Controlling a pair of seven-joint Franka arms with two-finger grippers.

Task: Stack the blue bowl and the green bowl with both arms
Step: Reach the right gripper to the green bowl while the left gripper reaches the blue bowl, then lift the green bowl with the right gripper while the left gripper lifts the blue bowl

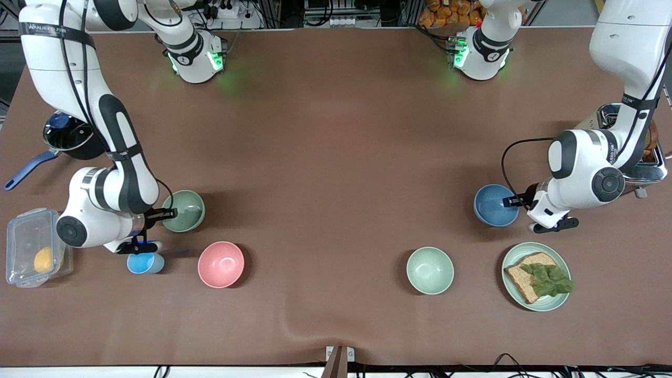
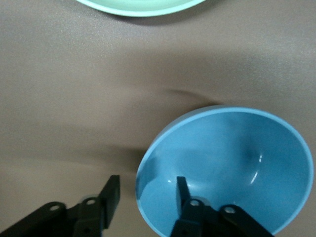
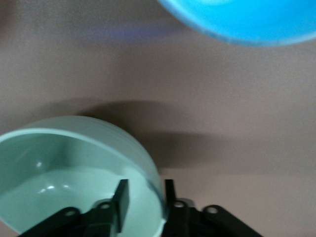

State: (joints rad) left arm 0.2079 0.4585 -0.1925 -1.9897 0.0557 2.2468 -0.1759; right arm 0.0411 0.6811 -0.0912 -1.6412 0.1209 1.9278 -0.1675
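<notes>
The blue bowl [image 1: 493, 205] stands upright toward the left arm's end of the table. My left gripper [image 1: 510, 201] is at its rim. In the left wrist view it [image 2: 148, 185] is open, one finger [image 2: 181, 190] inside the blue bowl [image 2: 237, 163] and the other outside, with the rim between them. The sage green bowl [image 1: 184, 210] stands toward the right arm's end. My right gripper [image 1: 169, 212] is at its rim. In the right wrist view it [image 3: 145, 187] is open astride the green bowl's [image 3: 59, 173] wall, the outer finger [image 3: 169, 192] close against it.
A pink bowl [image 1: 221, 264] and a sky-blue cup [image 1: 145, 262] sit nearer the camera than the green bowl. A mint bowl [image 1: 430, 270] and a plate with bread [image 1: 559, 302] sit nearer than the blue bowl. A lidded box [image 1: 23, 231], a pot [image 1: 68, 139] and a toaster [image 1: 651, 170] stand at the table's ends.
</notes>
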